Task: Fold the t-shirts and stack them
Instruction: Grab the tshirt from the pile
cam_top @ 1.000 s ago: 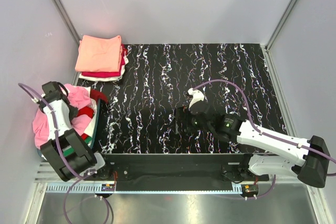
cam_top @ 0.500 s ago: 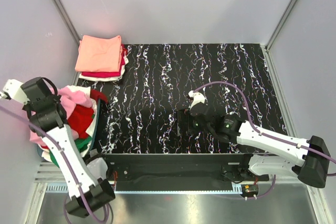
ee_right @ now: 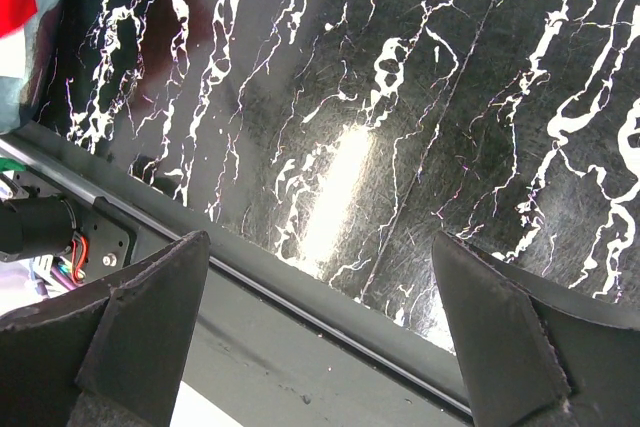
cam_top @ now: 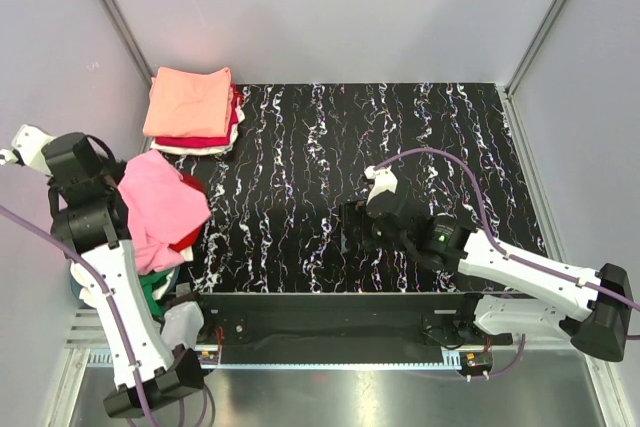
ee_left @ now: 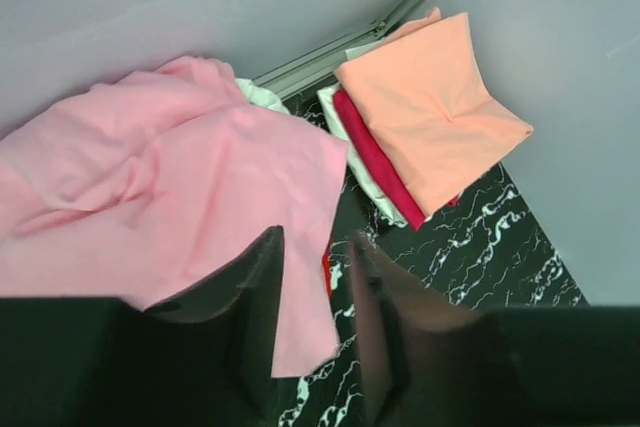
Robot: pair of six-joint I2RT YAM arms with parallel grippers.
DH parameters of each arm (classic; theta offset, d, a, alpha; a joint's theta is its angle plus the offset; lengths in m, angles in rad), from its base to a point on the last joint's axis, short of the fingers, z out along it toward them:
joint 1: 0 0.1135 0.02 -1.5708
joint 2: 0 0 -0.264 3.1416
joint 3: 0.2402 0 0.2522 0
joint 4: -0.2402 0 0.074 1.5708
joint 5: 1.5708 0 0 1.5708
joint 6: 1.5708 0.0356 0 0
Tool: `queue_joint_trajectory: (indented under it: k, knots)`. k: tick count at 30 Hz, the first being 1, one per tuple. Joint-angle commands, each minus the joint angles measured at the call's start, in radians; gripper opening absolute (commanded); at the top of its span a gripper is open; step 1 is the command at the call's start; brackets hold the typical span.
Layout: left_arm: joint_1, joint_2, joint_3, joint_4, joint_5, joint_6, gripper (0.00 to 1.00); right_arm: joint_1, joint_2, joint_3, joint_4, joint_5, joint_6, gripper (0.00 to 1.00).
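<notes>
My left gripper is nearly shut and empty above the bubblegum pink t-shirt on the heap at the table's left edge; the cloth shows between and behind the fingers in the left wrist view. Red and green t-shirts lie under it. A folded stack stands at the back left, with the salmon-orange t-shirt on top of a red one and a white one. My right gripper is open and empty low over the table's front middle.
The black marbled table runs from the stack to the right wall. Its front edge and metal rail lie just below my right gripper. Grey walls close in the left, back and right sides.
My left arm has risen from the heap, and the pink t-shirt is now spread over the pile. The right gripper has shifted slightly right.
</notes>
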Motion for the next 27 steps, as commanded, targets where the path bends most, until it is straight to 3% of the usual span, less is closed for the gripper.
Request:
queue_joint_trajectory:
  k: [1,3,5,6,7,8,9,11,14,17,19,20,21,22,23,27]
  knots:
    - [0.002,-0.042,-0.050,0.037,-0.093,0.068,0.17,0.000,-0.021,0.005,-0.003,0.029,-0.001,1.00]
    - [0.020,-0.044,-0.070,0.028,-0.128,0.073,0.00,-0.002,-0.021,0.005,-0.006,0.033,0.001,1.00]
    - [0.035,-0.044,-0.105,0.024,-0.120,0.082,0.00,0.000,-0.021,0.005,-0.007,0.037,-0.003,1.00]
    - [0.041,-0.043,-0.119,0.019,-0.123,0.084,0.06,0.000,-0.018,0.005,-0.007,0.036,-0.003,1.00]
    - [0.041,-0.040,-0.151,-0.005,-0.154,0.075,0.21,-0.002,-0.015,0.006,-0.009,0.036,-0.003,1.00]
    - [0.045,-0.043,-0.174,-0.013,-0.165,0.064,0.63,0.000,-0.014,0.005,-0.010,0.034,-0.003,1.00]
    - [0.060,-0.043,-0.204,-0.013,-0.168,0.061,0.75,-0.002,-0.008,0.006,-0.010,0.033,0.001,1.00]
    - [0.078,-0.035,-0.310,0.017,-0.145,0.067,0.87,0.000,-0.001,0.006,-0.009,0.023,0.004,1.00]
    - [0.141,0.023,-0.431,0.082,-0.060,0.073,0.89,0.000,0.009,0.009,-0.010,0.007,0.011,1.00]
    - [0.170,0.112,-0.499,0.149,0.010,0.084,0.80,-0.002,0.015,0.012,-0.012,0.008,0.011,1.00]
    - [0.173,0.166,-0.508,0.180,0.031,0.089,0.68,-0.002,0.019,0.011,-0.009,0.017,0.010,1.00]
    - [0.176,0.175,-0.501,0.175,0.038,0.089,0.53,0.000,0.019,0.012,-0.007,0.019,0.011,1.00]
    - [0.176,0.181,-0.475,0.171,0.038,0.082,0.25,0.000,0.023,0.011,-0.003,0.019,0.010,1.00]
    - [0.178,0.162,-0.461,0.165,0.044,0.082,0.07,0.000,0.026,0.012,0.000,0.017,0.011,1.00]
    - [0.176,0.143,-0.446,0.162,0.044,0.082,0.00,-0.002,0.034,0.012,0.002,0.017,0.014,1.00]
    - [0.170,0.045,-0.319,0.136,0.025,0.072,0.00,0.000,0.057,0.005,0.028,-0.009,0.025,1.00]
